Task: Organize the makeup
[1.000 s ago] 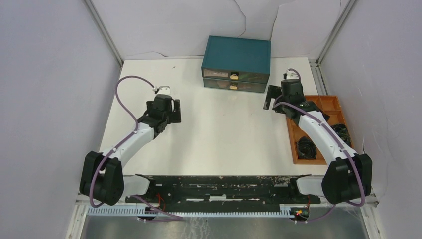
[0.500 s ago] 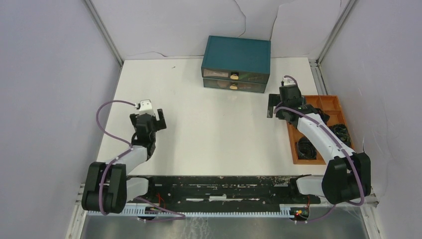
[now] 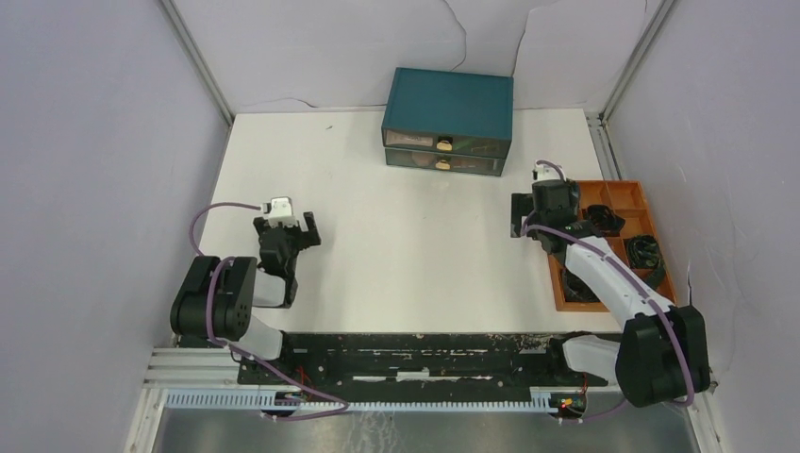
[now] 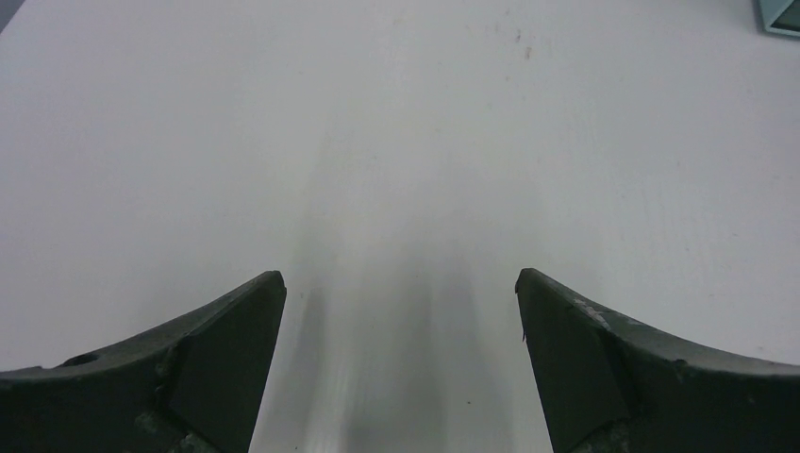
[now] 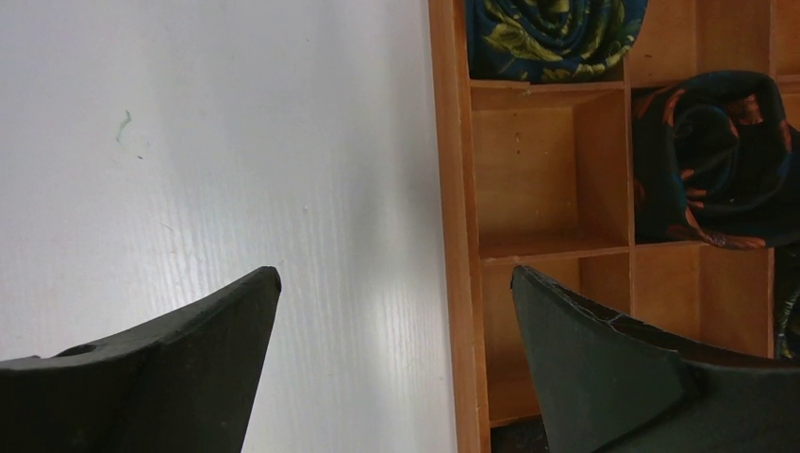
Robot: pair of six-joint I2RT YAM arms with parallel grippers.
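No makeup shows on the tabletop. My left gripper (image 3: 286, 234) is open and empty, low over the bare white table at the near left; in the left wrist view (image 4: 398, 278) only tabletop lies between its fingers. My right gripper (image 3: 552, 215) is open and empty. It hangs over the left rim of the orange tray (image 3: 552, 247). In the right wrist view (image 5: 396, 274) that rim (image 5: 451, 236) runs between the fingertips.
A teal drawer box (image 3: 448, 99) with gold knobs stands shut at the back centre; its corner shows in the left wrist view (image 4: 781, 14). The tray's compartments hold dark rolled bundles (image 5: 717, 160), and some compartments (image 5: 524, 170) are bare. Walls enclose the table.
My left arm has folded back toward its base, bringing the gripper nearer and lower on the left. My right gripper has come nearer, from beside the drawer box to the tray's left rim.
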